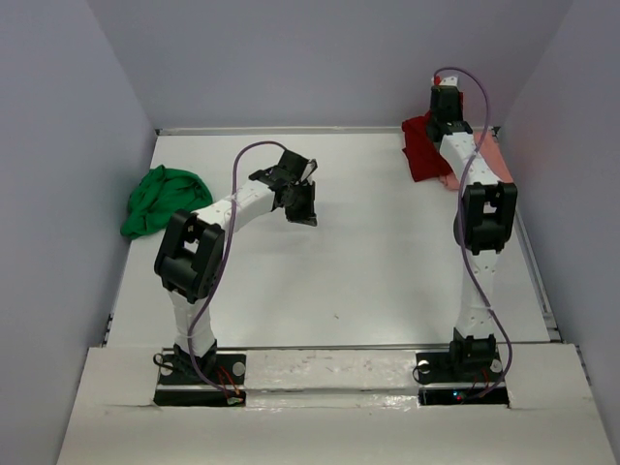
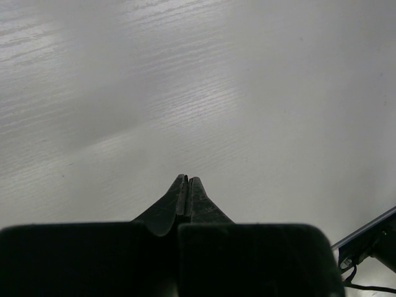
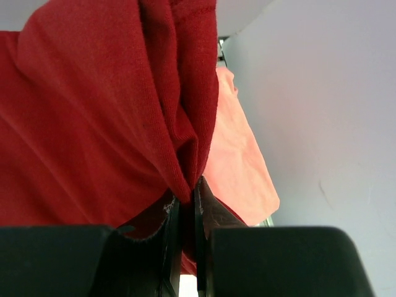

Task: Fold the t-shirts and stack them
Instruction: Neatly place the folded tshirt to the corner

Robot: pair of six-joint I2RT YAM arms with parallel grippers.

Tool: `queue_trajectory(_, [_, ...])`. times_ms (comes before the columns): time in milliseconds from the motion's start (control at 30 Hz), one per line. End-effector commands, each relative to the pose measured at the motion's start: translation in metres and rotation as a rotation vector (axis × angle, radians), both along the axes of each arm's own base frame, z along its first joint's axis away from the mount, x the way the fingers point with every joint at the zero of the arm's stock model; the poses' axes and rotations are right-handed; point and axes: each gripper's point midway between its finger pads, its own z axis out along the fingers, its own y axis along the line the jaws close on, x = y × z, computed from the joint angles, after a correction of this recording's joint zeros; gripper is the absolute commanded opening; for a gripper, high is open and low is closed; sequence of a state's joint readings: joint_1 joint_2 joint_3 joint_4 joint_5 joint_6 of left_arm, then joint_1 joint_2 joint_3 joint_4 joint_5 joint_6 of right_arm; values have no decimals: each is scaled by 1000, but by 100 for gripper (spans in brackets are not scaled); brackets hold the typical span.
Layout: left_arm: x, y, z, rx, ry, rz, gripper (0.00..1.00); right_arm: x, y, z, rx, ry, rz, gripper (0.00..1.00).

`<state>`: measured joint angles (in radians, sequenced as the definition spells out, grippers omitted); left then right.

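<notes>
**Right gripper holds red shirt at far corner, left gripper shut over the table**

The right arm reaches to the far right corner of the table [image 1: 387, 262]. There the right gripper [image 3: 187, 197] is clamped on a fold of the red shirt [image 3: 93, 124]. In the right wrist view the dark red cloth gathers down into the narrow slot between the two jaws, and it fills most of that view. From above, the red shirt hangs from the raised gripper in this corner, partly hidden behind the arm.

The pink shirt [image 3: 238, 167] lies just beside the red one, on the side of the right wall [image 3: 322, 111]. It touches the red cloth, and part of it seems to go under it. How far it goes under, I cannot tell.

The green shirt [image 1: 165, 199] is well apart from the other two. It lies bunched at the left edge of the table, close to the left wall, and no gripper touches it.

The left gripper [image 2: 187, 180] points at the bare table surface in the left middle part. Its jaws are pressed together with nothing between them. Whether the tips touch the table, I cannot tell.
</notes>
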<state>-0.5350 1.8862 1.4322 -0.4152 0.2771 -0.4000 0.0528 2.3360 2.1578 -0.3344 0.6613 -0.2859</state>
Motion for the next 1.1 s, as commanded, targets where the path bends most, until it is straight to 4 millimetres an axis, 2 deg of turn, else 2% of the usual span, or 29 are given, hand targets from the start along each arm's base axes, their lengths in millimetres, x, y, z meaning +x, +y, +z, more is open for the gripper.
queue_trajectory(0, [-2, -1, 3, -6, -10, -25, 0, 2, -9, 86, -23, -205, 9, 0])
queue_trajectory(167, [0, -5, 5, -18, -6, -26, 0, -11, -5, 97, 4, -222, 28, 0])
queue_trajectory(333, [-1, -6, 4, -19, -2, -26, 0, -19, 2, 95, 61, -216, 46, 0])
queue_trajectory(467, [0, -3, 7, -14, -15, -24, 0, -25, 0, 94, 56, -193, 38, 0])
queue_trajectory(833, [-2, -5, 6, -26, -12, -34, 0, -48, -9, 107, 74, -189, -14, 0])
queue_trajectory(1067, [-4, -7, 7, -33, -10, -42, 0, -50, -14, 111, 55, -191, -45, 0])
